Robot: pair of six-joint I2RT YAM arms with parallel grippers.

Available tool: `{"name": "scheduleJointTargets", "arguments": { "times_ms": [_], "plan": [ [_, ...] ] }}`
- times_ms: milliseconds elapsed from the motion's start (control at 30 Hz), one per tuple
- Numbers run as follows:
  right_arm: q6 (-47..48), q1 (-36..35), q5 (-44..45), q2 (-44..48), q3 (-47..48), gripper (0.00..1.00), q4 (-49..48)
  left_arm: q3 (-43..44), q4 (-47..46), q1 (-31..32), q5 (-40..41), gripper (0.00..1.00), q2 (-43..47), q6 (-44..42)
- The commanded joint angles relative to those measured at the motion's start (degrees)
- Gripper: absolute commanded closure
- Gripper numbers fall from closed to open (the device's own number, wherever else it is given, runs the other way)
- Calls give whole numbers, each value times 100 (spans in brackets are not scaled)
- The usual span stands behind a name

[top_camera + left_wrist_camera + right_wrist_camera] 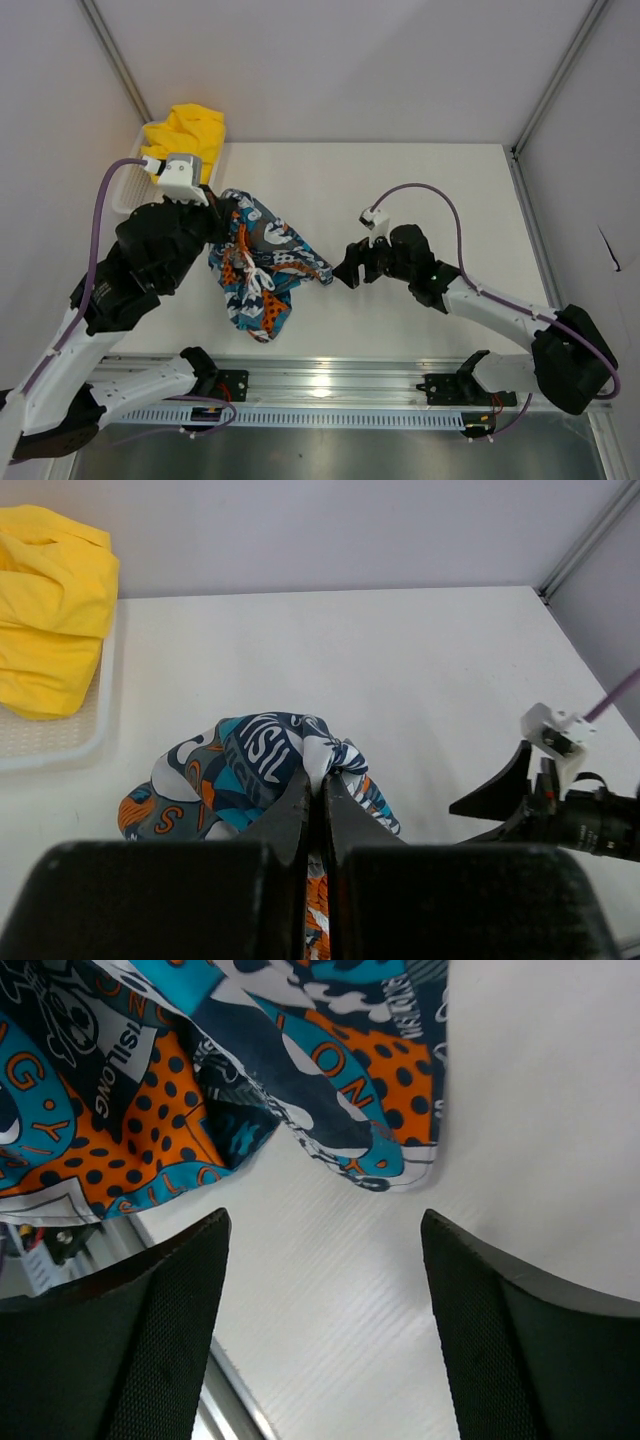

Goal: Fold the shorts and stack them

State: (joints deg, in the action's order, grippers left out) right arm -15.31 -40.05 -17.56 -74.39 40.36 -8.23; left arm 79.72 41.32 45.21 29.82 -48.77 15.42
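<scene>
Bright, even light; sharp, soft shadows.

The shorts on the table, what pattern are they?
The shorts carry a busy blue, orange, black and white print, clearest in the right wrist view.

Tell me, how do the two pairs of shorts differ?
The yellow shorts are plain; the printed shorts are busy blue, orange and white. The yellow shorts lie in the basket, untouched; the printed shorts are out over the table, pinched by the left gripper. Both are crumpled, unfolded.
</scene>
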Motion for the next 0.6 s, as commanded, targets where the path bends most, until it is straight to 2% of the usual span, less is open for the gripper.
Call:
{"name": "scheduleJointTargets", "arguments": {
  "times_ms": [0, 367, 567],
  "plan": [
    [634, -99, 877, 433, -186, 20, -627, 237, -107, -39, -12, 100, -18, -83],
    [1355, -1126, 2124, -417, 112, 20, -381, 210, -98, -39, 6, 100, 52, -101],
    [1408, -1321, 2389, -761, 218, 20, -416, 175, -89, -39, 15, 100, 96, -101]
  ]
}}
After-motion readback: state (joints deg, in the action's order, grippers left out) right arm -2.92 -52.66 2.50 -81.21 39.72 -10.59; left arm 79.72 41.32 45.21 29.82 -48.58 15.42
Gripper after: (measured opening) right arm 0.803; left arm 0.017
